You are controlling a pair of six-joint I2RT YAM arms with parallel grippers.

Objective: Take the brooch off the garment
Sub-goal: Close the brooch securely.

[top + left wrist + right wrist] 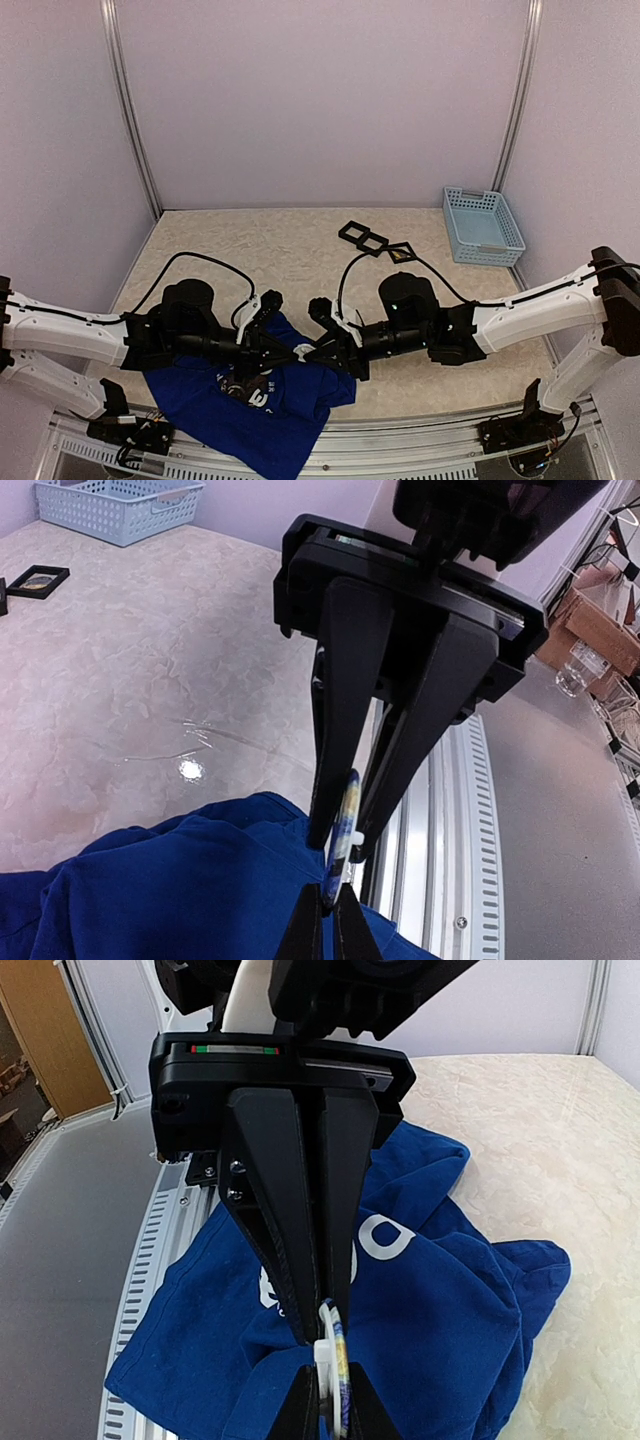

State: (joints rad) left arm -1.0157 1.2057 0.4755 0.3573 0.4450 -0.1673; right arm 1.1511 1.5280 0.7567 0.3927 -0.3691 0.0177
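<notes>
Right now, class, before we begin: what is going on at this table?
Two robot arms meet over a royal-blue T-shirt bunched at the near edge of the table. The left gripper and the right gripper are closed tip to tip on a thin brooch, seen edge-on above the gathered cloth. The brooch has come off the shirt.

Blue basket (484,226), black square frames (363,238)

The garment (440,1290) lies bunched at the tabletop's near edge. The left gripper (318,1322), fingers together, meets the right gripper (328,1405) at the edge-on brooch (340,1360).
</notes>
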